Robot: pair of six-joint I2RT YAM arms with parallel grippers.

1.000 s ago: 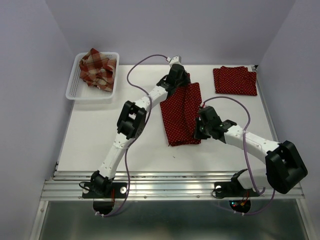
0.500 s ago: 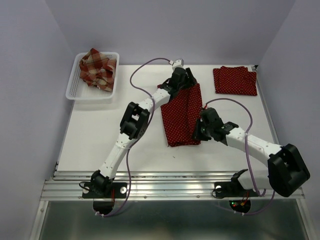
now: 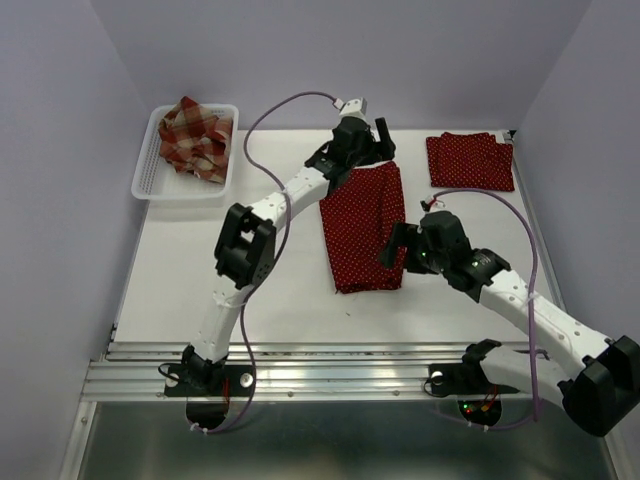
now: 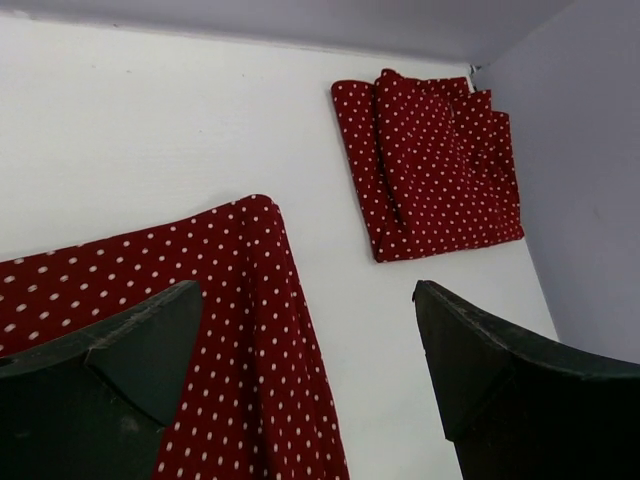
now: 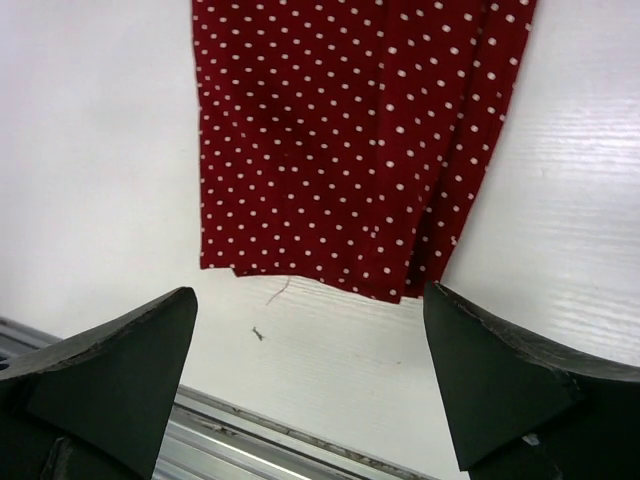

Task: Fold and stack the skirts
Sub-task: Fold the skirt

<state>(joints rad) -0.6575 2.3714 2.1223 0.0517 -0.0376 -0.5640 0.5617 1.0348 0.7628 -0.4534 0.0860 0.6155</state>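
**Both grippers released, long dotted skirt flat in mid-table**

Top view: the table (image 3: 200,280) shows bare white surface across its left half and along the near edge, and walls close it in on the left, the right and behind. There are three skirts and one basket. The plaid skirt (image 3: 197,137) lies crumpled in the basket (image 3: 150,188) at the far left corner. The folded dotted skirt (image 3: 470,160) sits as a neat square at the far right corner. The long dotted skirt (image 3: 360,225) lies in the middle as a lengthwise strip. The left gripper (image 3: 372,148) is at the strip's far end and the right gripper (image 3: 393,245) at its near right edge.

Left wrist: the left gripper's jaws stand spread with nothing between them. Below them is the long dotted skirt's far corner, its fold edge rounded. The folded dotted skirt (image 4: 435,160) lies well apart, near the right wall, with its layers showing.

Right wrist: the right gripper's jaws are spread too, holding nothing. The strip's near end lies flat with a straight hem and a thicker fold along one side. A loose thread (image 5: 278,290) lies just beside the hem, with bare table and the metal rail (image 5: 250,420) beyond
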